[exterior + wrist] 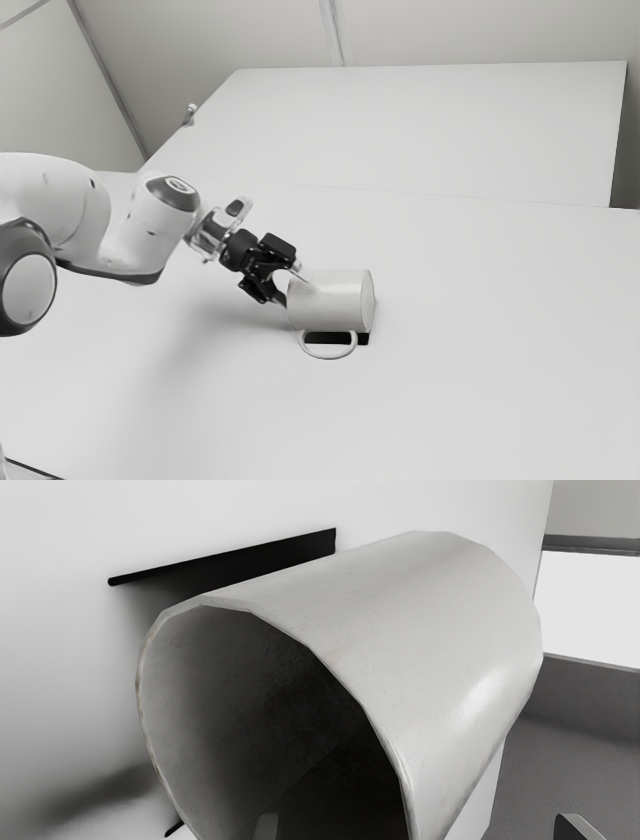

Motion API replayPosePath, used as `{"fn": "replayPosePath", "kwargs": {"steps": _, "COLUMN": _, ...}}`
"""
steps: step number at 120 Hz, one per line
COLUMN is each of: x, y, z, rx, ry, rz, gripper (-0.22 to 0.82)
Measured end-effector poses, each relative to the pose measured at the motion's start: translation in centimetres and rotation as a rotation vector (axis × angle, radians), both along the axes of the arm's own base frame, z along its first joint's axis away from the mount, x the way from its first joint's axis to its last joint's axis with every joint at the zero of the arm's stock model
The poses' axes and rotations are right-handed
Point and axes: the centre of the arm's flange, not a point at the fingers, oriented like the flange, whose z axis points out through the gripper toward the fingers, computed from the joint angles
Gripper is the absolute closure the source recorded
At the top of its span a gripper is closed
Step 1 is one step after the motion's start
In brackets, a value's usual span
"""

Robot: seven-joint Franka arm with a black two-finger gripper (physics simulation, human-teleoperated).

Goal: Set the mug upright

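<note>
Straddling the wall of the mug (335, 298) with fingers spread wide, gripper (292, 288) has one tip at the mouth, other outside, contact unclear, mug lying on its side by a black patch (363, 339) on white table (480, 390).

You're looking at what seems to be a lab or test room, though you can't pin it down for certain. What points you there is the jointed white robot arm (65, 205) reaching over a broad, plain tabletop (480, 390). Beyond the tabletop you have smooth pale walls (450, 30) with a narrow strip (335, 32) running up them. Past the tabletop's edge, your wrist view gives you a bright white rectangle (590, 605) between grey bands (590, 542).
</note>
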Motion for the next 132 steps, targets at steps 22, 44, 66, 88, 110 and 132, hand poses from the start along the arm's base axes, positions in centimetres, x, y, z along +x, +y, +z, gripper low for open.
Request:
{"fn": "replayPosePath", "kwargs": {"steps": 22, "x": 0.3, "y": -1.1, "z": 0.2, "rx": -0.016, "ry": -0.036, "rz": -0.006, "gripper": 0.03}}
{"fn": "replayPosePath", "kwargs": {"steps": 44, "x": 0.5, "y": -2.2, "z": 0.9, "rx": -0.029, "ry": -0.067, "rz": -0.011, "gripper": 0.32}}
{"fn": "replayPosePath", "kwargs": {"steps": 66, "x": 0.8, "y": -3.2, "z": 2.7, "rx": -0.033, "ry": -0.111, "rz": -0.02, "gripper": 0.61}}
{"fn": "replayPosePath", "kwargs": {"steps": 88, "x": 1.4, "y": -3.9, "z": 3.7, "rx": -0.029, "ry": -0.138, "rz": -0.026, "gripper": 0.72}}
{"fn": "replayPosePath", "kwargs": {"steps": 110, "x": 1.6, "y": -5.1, "z": 5.2, "rx": -0.036, "ry": -0.16, "rz": -0.038, "gripper": 0.77}}
{"fn": "replayPosePath", "kwargs": {"steps": 132, "x": 1.1, "y": -6.0, "z": 7.6, "rx": -0.015, "ry": -0.184, "rz": -0.067, "gripper": 0.78}}
